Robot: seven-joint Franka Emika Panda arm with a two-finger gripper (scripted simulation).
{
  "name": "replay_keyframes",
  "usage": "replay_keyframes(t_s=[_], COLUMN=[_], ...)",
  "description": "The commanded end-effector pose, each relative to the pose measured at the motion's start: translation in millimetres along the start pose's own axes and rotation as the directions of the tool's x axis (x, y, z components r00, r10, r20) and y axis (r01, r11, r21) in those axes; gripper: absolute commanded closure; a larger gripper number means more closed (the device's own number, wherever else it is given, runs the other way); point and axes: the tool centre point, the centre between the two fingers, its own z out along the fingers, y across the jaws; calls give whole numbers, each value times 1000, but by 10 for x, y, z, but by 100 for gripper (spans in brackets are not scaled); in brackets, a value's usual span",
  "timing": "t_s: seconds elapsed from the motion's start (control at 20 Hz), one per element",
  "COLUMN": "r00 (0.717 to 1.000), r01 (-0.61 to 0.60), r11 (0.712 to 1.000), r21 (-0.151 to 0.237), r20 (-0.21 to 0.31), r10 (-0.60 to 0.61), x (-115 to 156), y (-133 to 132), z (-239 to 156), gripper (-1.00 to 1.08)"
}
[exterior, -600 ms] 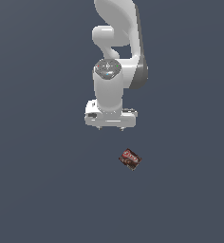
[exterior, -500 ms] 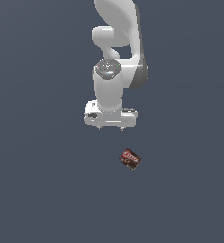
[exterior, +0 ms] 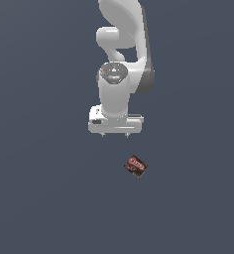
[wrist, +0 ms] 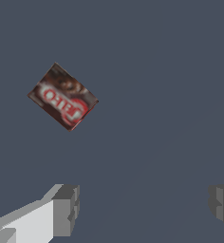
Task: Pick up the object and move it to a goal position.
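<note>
the small flat box [exterior: 136,166] lay on the plain dark grey floor [exterior: 44,188], turned at an angle to the frame, its dark brown face up with the red label and whitish lettering showing. in the exterior view it sat below the gripper [exterior: 115,134] and a little toward the exterior view's right, apart from it, with bare floor between the two. nothing touched the box.

the white arm [exterior: 121,44] reached down from the top of the exterior view, its wrist pointing downward and the hand's wide bar square to the camera. the fingers were barely visible there, only as small nubs under the bar.

the wrist view told more: the two grey fingertips [wrist: 66,210] stood wide apart at opposite sides of the picture, with empty floor between them, so the jaws were spread and held nothing. the box [wrist: 63,97] lay outside the gap between the fingers, off to one side and well clear of both tips, its long edges slanted relative to the line of the fingers.
</note>
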Motion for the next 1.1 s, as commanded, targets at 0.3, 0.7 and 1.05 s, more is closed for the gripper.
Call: replay_keyframes(t_s=[0.3,0.7,1.05], r00=[999,983,918], r01=[34,181,395], r11=[999,983,918], r21=[-3,-12,-20], r20=[-1,-4,-8], r10=[-34,-182,-396], x=[41,213,453], y=[-31,-190,-448], z=[28,166,395], gripper=[-92,-92,-92])
